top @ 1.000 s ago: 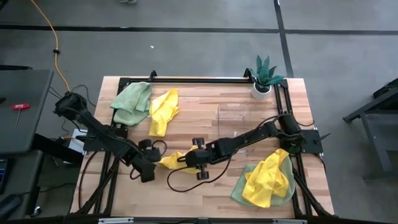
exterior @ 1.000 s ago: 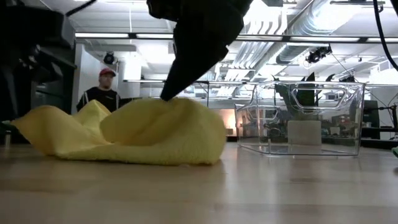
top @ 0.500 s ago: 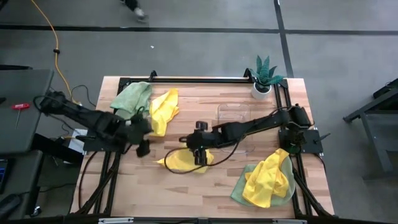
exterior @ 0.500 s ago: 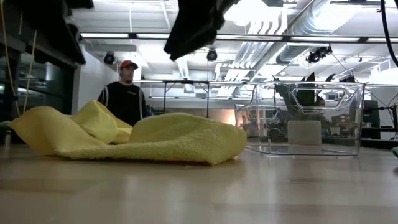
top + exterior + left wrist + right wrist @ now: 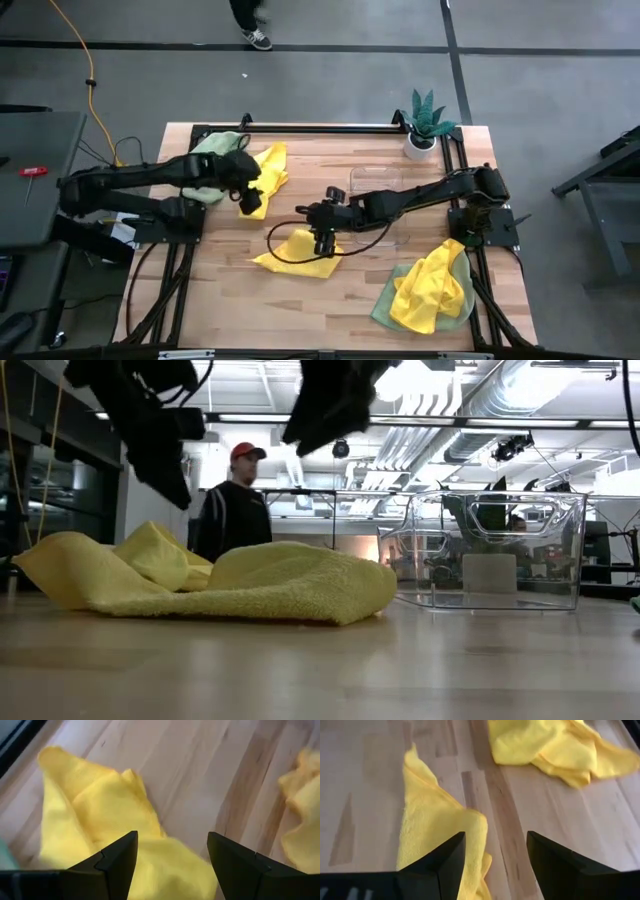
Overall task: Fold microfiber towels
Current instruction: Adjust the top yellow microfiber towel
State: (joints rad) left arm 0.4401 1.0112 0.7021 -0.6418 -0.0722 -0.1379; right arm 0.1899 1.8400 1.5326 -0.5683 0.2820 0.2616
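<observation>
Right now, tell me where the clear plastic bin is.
In the high view the clear plastic bin stands on the table's far right half, just in front of the potted plant, with the right arm stretched across it.

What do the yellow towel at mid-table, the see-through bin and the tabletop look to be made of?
Yellow towel: soft napped cloth, likely microfiber; fuzzy surface, limp rounded folds.
Bin: clear rigid plastic, probably acrylic-like; glossy walls, the room shows through.
Tabletop: pale wood strips, butcher-block look; parallel grain lines, matte finish.
</observation>
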